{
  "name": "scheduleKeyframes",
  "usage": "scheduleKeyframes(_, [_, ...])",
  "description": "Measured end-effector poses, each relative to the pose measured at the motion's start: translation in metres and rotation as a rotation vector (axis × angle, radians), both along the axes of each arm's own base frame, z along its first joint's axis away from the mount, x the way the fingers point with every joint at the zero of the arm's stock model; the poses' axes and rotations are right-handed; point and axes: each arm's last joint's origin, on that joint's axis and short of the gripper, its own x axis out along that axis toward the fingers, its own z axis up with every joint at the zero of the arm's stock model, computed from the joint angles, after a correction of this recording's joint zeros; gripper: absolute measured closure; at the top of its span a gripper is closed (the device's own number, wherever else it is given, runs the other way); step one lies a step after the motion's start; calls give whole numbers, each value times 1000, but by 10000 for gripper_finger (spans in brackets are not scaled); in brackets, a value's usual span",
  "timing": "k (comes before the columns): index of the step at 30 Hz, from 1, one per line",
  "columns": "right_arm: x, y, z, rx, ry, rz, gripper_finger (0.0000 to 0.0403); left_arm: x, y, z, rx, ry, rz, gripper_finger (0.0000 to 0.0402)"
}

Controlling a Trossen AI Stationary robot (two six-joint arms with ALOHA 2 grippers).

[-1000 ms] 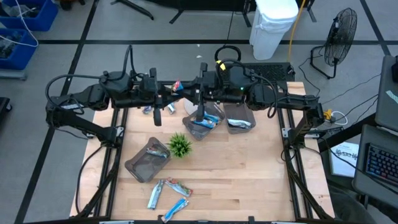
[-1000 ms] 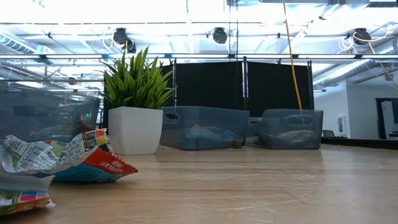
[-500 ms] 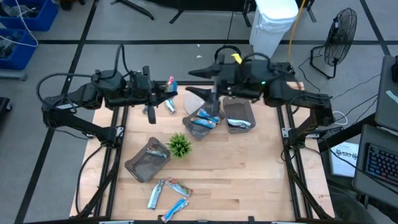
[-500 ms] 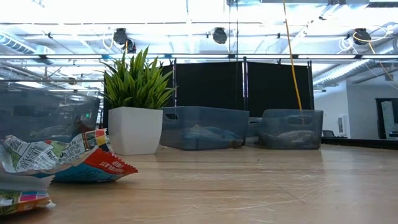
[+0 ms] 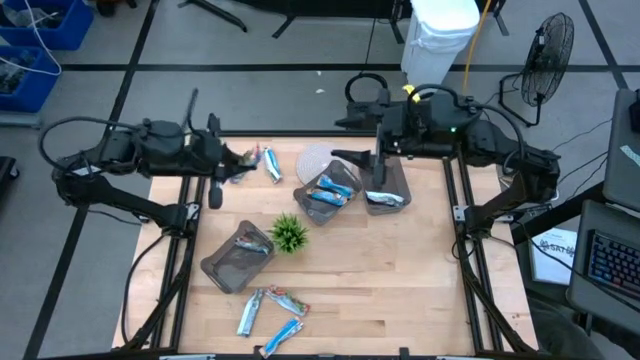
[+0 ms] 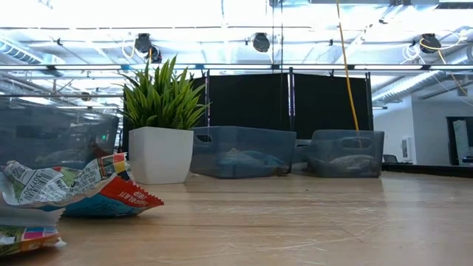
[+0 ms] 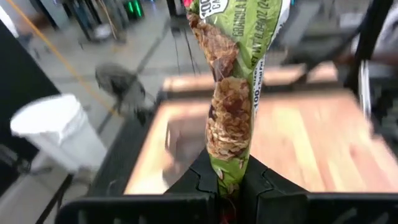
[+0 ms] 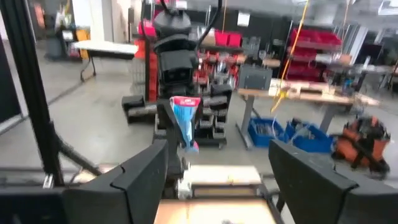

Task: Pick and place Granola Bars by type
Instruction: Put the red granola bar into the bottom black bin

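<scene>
My left gripper (image 5: 245, 162) is over the table's far left part, shut on a granola bar (image 7: 233, 93). The packet is green with a granola picture on the side facing me, and blue and red on the other side. My right gripper (image 5: 340, 156) stands open and level above the far middle, facing the left arm, with nothing between its fingers (image 8: 217, 180). Across the gap it sees the held bar (image 8: 185, 121). More granola bars lie in the middle tray (image 5: 348, 175) and the right tray (image 5: 400, 170). Three loose bars (image 5: 283, 300) lie near the front edge. My left gripper pinches one end of the granola bar (image 7: 227, 177) between its two fingers. The fingers lie about level and point toward the table's right. The rest of the bar sticks straight out beyond the fingertips, lifted clear of the table.
A small green plant (image 5: 290, 233) in a white pot (image 6: 160, 155) stands mid-table. A third grey tray (image 5: 215, 268) sits left of it. Bare wood shows on the right half (image 5: 400, 280). Crumpled packets (image 6: 74, 188) lie close to the low camera.
My right gripper has risen from the middle tray, turned a little, and drawn back toward the table's right and far edge. My left arm has pulled back toward the table's left edge, carrying the granola bar with it.
</scene>
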Motion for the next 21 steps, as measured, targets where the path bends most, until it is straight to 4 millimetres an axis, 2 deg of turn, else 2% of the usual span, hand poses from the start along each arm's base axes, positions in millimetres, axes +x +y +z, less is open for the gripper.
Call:
scheduleKeyframes(5, [-6,0,-1,9,37,0,139,-7,-1,-16,13,183,-36,383])
scheduleKeyframes(15, [-6,0,-7,9,95,-1,141,-14,-6,-36,31,432,-150,384])
scheduleKeyframes(21, [-6,0,-7,7,96,0,141,-5,-16,-63,25,529,-242,384])
